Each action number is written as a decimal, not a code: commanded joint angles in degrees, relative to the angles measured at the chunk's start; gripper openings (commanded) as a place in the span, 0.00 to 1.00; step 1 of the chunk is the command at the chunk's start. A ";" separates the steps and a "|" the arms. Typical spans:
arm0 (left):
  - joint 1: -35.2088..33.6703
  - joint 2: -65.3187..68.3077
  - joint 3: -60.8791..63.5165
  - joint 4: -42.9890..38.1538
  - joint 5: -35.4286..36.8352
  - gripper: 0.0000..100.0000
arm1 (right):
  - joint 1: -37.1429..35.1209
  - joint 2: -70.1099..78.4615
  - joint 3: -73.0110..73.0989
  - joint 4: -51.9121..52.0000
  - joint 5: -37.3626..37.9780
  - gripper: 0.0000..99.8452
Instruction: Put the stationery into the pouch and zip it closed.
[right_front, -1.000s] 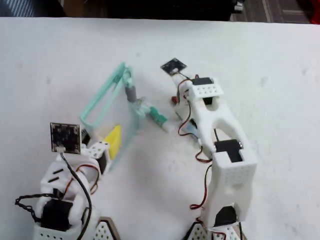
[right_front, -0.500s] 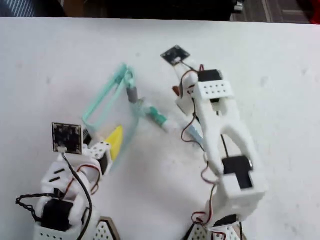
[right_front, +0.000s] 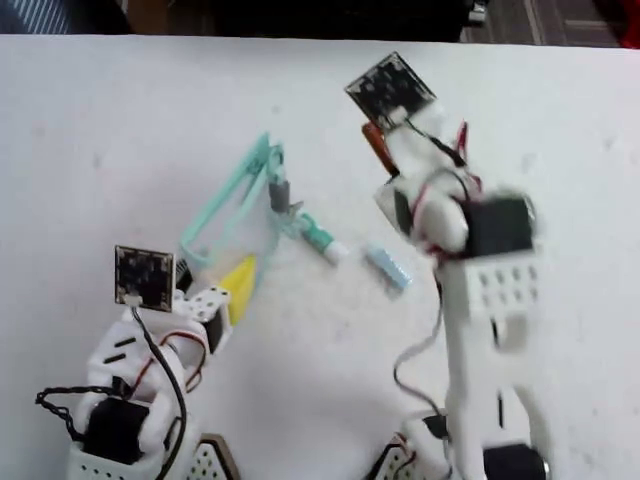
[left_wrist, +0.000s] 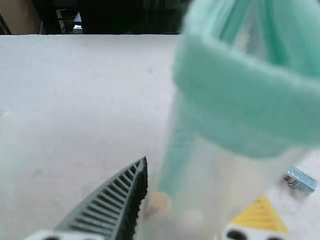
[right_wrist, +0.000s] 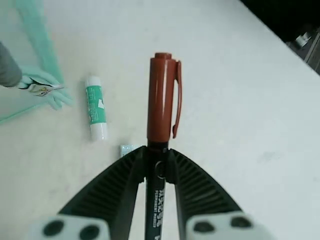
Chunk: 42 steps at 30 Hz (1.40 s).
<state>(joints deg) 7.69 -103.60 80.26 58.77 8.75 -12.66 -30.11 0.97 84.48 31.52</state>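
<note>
Pouch (right_front: 232, 205) (left_wrist: 240, 85) (right_wrist: 35, 30), clear-walled with a mint rim, stood tilted between the jaws of the left gripper (right_front: 238, 285) (left_wrist: 202, 182), which were clamped on its lower wall while that arm sat folded low. The right arm reared high, and the right gripper (right_wrist: 156, 155) was clamped on the barrel of a brown capped marker (right_wrist: 162, 100) (right_front: 378, 150) that jutted straight out past the jaws. Beyond those jaws, a green-and-white glue stick (right_wrist: 96, 107) (right_front: 320, 238) and a small pale-blue block (right_wrist: 127, 149) (right_front: 387, 268) (left_wrist: 300, 179) lay on the white table (right_front: 100, 120).
</note>
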 joint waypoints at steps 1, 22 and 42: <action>0.75 0.66 -1.14 -1.58 0.09 0.24 | -1.80 -7.78 -1.58 1.80 0.09 0.02; 0.75 0.66 -1.14 -1.58 0.09 0.24 | -12.70 -39.96 -1.14 -6.90 -26.29 0.02; 0.75 0.66 -1.14 -1.58 0.09 0.24 | -12.53 -58.24 34.90 -37.41 -36.48 0.02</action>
<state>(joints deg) 7.69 -103.60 80.26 58.77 8.75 -24.70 -85.67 29.63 56.97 -4.79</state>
